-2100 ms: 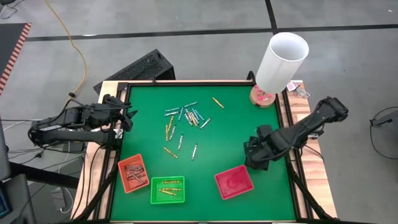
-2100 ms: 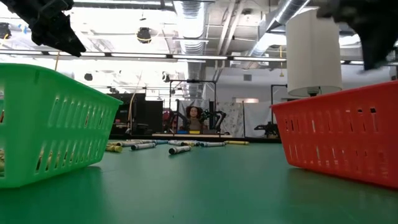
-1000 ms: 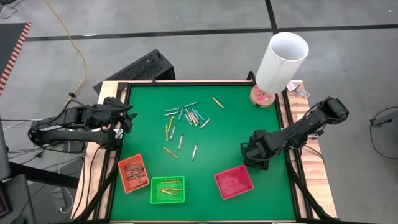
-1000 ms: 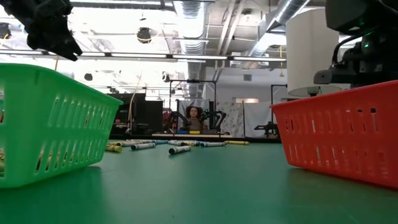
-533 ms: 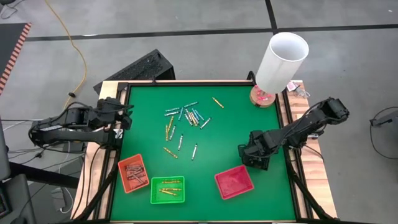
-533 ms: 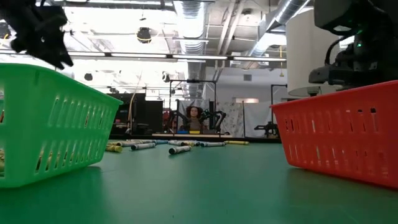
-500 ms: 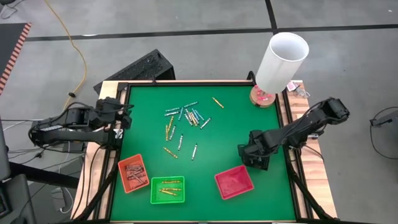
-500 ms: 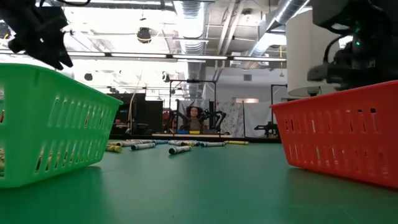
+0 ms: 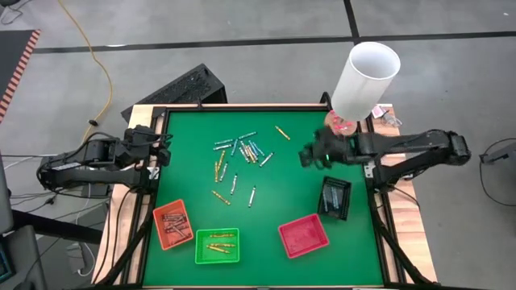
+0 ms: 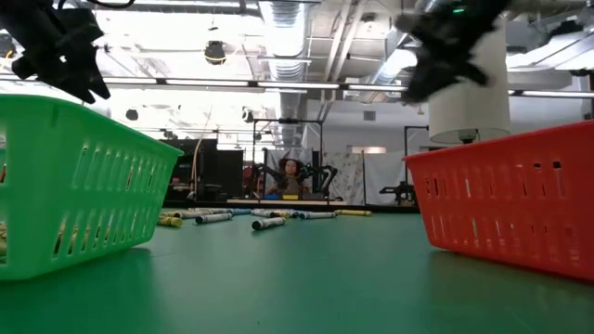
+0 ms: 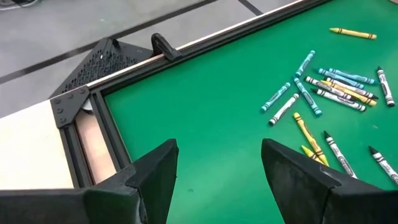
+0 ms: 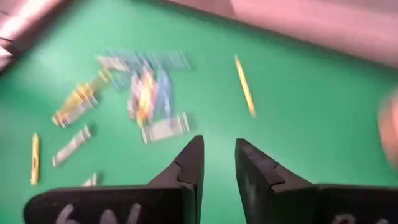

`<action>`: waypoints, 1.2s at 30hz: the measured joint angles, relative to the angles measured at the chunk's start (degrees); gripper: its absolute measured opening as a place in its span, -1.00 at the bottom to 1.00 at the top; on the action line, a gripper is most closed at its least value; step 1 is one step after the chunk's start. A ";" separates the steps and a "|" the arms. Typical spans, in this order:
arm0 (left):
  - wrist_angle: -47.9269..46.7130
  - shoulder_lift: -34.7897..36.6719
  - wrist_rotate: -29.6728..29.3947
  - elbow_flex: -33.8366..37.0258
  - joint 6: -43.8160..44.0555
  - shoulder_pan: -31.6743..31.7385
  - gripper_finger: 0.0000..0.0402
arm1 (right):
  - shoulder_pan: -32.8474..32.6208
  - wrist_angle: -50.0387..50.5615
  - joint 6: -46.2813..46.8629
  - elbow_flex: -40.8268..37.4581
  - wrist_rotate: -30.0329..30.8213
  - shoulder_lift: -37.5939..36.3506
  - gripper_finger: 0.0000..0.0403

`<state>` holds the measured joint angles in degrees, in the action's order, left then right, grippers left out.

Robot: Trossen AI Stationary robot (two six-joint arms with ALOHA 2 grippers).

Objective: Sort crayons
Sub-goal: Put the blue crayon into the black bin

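Crayons (image 9: 239, 153) lie at 9 o'clock from our right gripper (image 9: 309, 155), jaws slightly parted, empty, with one yellow crayon (image 9: 282, 132) nearest, lying diagonally.

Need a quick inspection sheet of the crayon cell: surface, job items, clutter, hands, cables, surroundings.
Surface: green mat in a black frame.
Job's things: loose crayons clustered on the mat's far left-centre; one yellow crayon lies apart. Orange tray holds reddish-brown ones, green tray holds yellow ones, red tray looks empty; black tray contents unclear.
Clutter: white cylinder on a round base at the far right corner.
Hands: left hand open, empty, at the mat's left edge. Right hand above the mat right of the pile, fingers apart, nothing between them.
Cables: yellow cable on the floor, far left.
Surroundings: grey floor; a person in the low view's background.
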<state>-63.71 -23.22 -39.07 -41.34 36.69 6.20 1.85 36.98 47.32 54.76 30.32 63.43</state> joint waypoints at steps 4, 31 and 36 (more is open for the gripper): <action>0.42 -0.02 -0.89 0.00 -0.03 0.27 0.11 | 8.90 -24.30 -18.00 0.00 -7.32 6.13 -0.56; 0.18 -0.02 3.61 0.02 7.10 0.42 0.11 | 14.43 0.32 -38.81 38.88 -30.16 53.99 -0.56; 0.18 -0.02 3.71 0.02 7.09 0.42 0.11 | 14.99 2.16 -37.87 38.60 -29.76 55.53 -0.56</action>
<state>-63.53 -23.24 -35.35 -41.32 43.79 6.61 16.84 39.14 9.45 93.37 0.56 118.96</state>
